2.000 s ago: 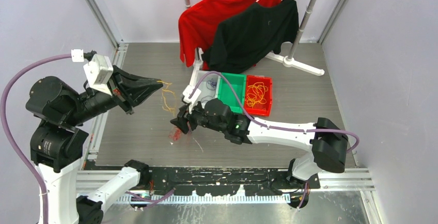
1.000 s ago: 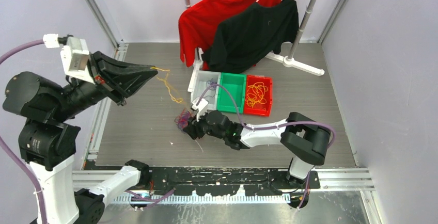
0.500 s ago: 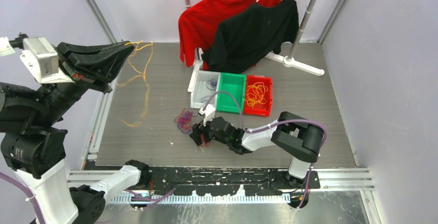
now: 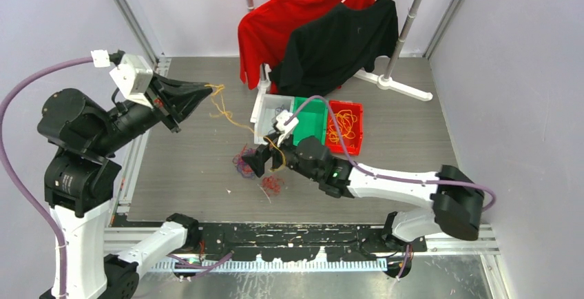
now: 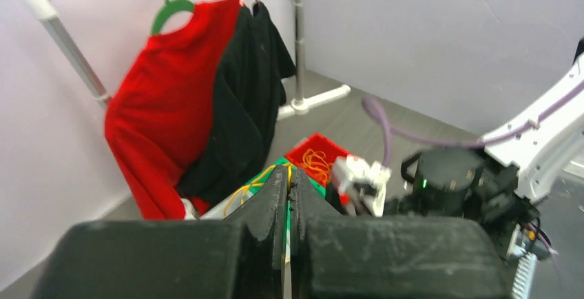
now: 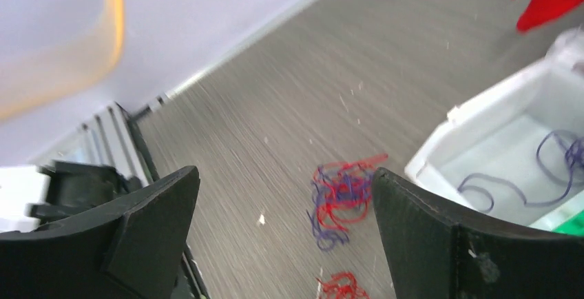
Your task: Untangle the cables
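Red bunch (image 4: pixel 270 185): loose on the table nearest the arm bases, just on the near side of the right gripper (image 4: pixel 253 162).
Right gripper: jaws spread wide, nothing between them.
Mixed tangle (image 6: pixel 337 199): a purple and red knot on the table, straight ahead of those spread jaws and framed between them in the wrist view. The right arm is far nearer to it than the left.
Right arm pose: stretched long and low from its base, wrist aimed leftward over the table.
Likely next move: I'd guess the right gripper closing on the hanging yellow-orange cable.
Yellow-orange cable (image 4: pixel 234 122): slack, running diagonally from the left gripper (image 4: pixel 209 91) down towards the right wrist. I cannot tell whether it touches there.
Left gripper: fingers pressed together, pinching that cable's upper end, held high.
Left arm pose: raised, elbow folded back, pointing right.
Bins: the white bin (image 4: pixel 260 117) holds purple wire, the green bin (image 4: pixel 313 109) is beside it, and the red bin (image 4: pixel 359 131) holds yellow wires.
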You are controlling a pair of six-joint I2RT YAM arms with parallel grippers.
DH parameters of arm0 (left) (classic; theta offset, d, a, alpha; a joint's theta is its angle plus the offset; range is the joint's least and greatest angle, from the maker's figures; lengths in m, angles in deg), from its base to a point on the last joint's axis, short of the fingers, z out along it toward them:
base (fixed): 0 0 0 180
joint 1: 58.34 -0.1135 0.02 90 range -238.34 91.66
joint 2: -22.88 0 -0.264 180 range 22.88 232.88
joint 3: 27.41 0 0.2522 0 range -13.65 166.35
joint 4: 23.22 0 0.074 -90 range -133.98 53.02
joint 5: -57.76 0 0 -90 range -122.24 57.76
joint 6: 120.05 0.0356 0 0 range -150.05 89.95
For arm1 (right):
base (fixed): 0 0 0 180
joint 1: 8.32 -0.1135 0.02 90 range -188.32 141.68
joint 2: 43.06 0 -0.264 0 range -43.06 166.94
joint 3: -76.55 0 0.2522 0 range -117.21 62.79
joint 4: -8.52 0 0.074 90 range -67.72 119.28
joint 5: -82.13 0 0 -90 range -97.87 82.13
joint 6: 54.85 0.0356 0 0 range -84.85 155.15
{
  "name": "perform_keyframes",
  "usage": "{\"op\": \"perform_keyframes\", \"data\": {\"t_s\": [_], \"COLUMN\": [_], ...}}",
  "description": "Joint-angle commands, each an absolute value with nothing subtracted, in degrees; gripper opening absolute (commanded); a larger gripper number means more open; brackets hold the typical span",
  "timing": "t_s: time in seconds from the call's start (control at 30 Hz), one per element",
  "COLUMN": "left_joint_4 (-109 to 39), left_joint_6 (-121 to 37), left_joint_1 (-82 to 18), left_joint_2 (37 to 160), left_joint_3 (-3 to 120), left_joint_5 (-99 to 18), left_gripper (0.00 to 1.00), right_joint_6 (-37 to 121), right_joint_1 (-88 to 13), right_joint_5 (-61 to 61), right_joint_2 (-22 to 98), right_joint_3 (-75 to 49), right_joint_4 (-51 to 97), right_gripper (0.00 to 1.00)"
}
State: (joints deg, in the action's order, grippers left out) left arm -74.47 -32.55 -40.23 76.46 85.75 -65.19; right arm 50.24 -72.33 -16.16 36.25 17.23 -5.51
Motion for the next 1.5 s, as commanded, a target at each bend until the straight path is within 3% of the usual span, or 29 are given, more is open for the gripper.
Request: {"op": "perform_keyframes", "data": {"t_s": [0.0,0.23,0.37,0.63,0.87,1.03,1.2,1.33,1.47], "left_joint_4": [-74.2,-75.1,-75.1,-71.8,-67.9,-68.3,-69.7,-69.9,-70.0], "left_joint_6": [-31.4,-30.2,-29.6,-35.8,-40.1,-41.3,-40.2,-39.9,-39.9], "left_joint_1": [-40.2,-40.2,-40.2,-40.2,-40.2,-40.2,-40.2,-40.2,-40.2], "left_joint_2": [74.7,74.5,74.5,75.4,74.9,73.8,72.7,72.3,72.5], "left_joint_3": [84.0,83.8,85.1,90.4,90.8,87.8,83.8,81.3,80.6], "left_joint_5": [-70.2,-72.2,-72.6,-77.7,-78.4,-79.3,-80.4,-82.2,-83.3], "left_gripper": [0.0,0.0,0.0,0.0,0.0,0.0,0.0,0.0,0.0], "right_joint_6": [47.8,44.3,39.1,39.1,45.4,47.8,49.7,54.5,59.2], "right_joint_1": [-72.2,-72.2,-72.2,-70.7,-66.0,-63.9,-58.8,-58.7,-59.4], "right_joint_5": [-14.9,-16.8,-28.3,-56.3,-61.3,-47.8,-15.0,4.4,13.7], "right_joint_2": [29.7,25.1,26.3,31.6,30.2,19.9,10.6,11.9,16.7], "right_joint_3": [12.8,10.2,6.7,8.0,7.7,9.9,8.9,5.4,2.5], "right_joint_4": [1.1,7.2,18.7,27.0,33.1,27.4,22.4,16.9,10.6], "right_gripper": [1.0,0.99,1.0,1.0,1.0,1.0,1.0,0.99,0.99]}}
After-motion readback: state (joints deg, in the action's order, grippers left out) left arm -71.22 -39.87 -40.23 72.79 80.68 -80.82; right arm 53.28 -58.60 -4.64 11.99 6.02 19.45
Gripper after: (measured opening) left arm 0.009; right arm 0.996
